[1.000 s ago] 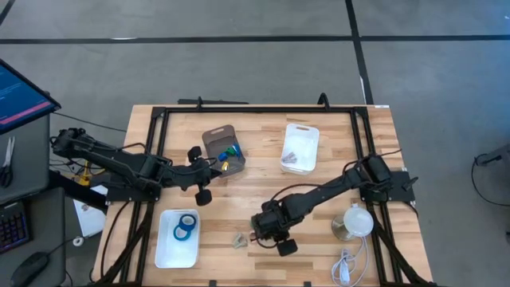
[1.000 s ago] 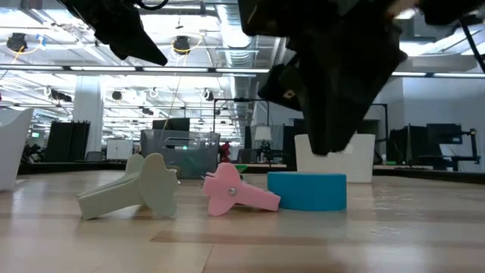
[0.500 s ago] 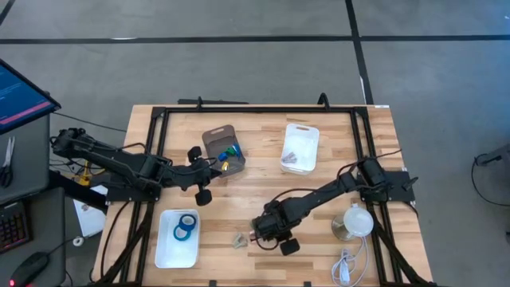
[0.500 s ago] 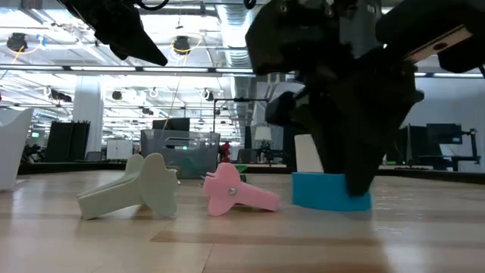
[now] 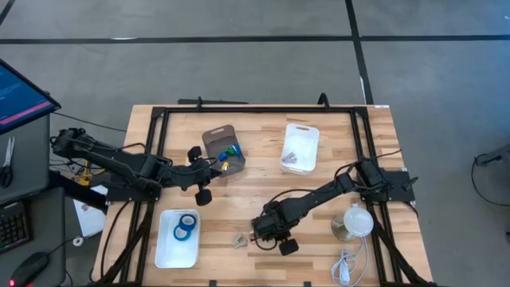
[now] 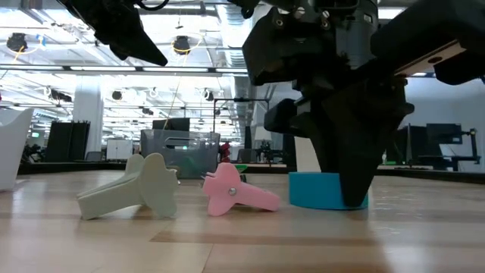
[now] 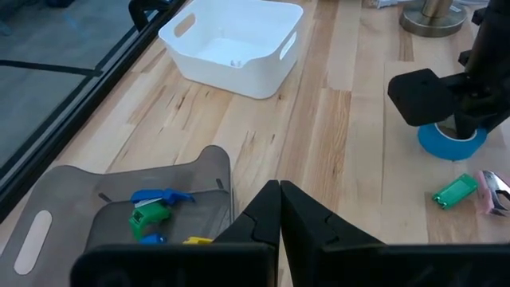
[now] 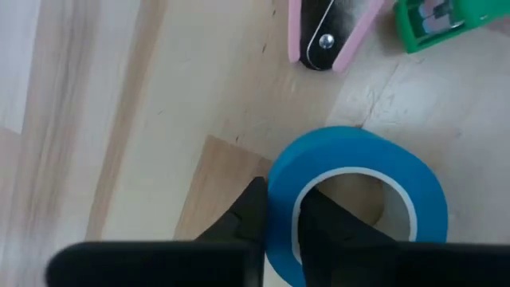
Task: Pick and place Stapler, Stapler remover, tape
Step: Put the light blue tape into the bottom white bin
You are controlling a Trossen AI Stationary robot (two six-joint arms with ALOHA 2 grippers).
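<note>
Where the camera looks down from above, the right gripper sits low near the front edge of the table, just beside a small pale staple remover; the tape it works on is hidden under it here. The left gripper waits by the grey bin at the middle back. A white tray at the front left holds two blue tape rolls, and a second white tray stands at the back right.

From table height, the right gripper reaches down onto a blue tape roll resting flat on the wood. A pink staple remover lies just beside the roll, and a pale staple remover farther along.

In the left wrist view, the left gripper has its fingers pressed together, holding nothing, above the grey bin with small coloured items inside. Farther off, the blue roll sits under the other arm, near a green stapler.

In the right wrist view, the right gripper pinches the wall of the blue tape roll, one finger outside and one inside the ring. The pink remover and green stapler lie nearby.
</note>
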